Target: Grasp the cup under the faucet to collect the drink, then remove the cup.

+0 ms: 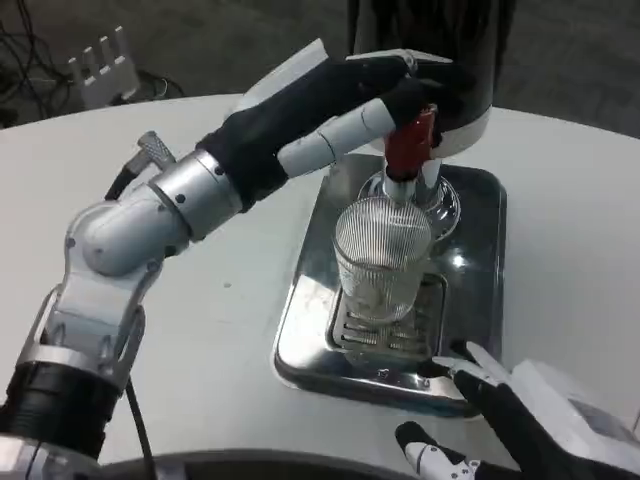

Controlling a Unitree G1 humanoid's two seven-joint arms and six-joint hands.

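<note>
A clear ribbed glass cup (382, 258) stands upright on the grate of a shiny metal drip tray (480, 300), right below the faucet with its red tap handle (408, 142). My left hand (340, 105) reaches across from the left, and its fingers rest on the top of the red handle. The dispenser's dark body (440, 50) rises behind it. My right hand (510, 410) lies at the tray's near right corner with fingers spread, holding nothing and apart from the cup.
The tray sits on a white round table (200, 330). A small white rack (100, 65) stands at the far left edge, with cables beside it on the floor.
</note>
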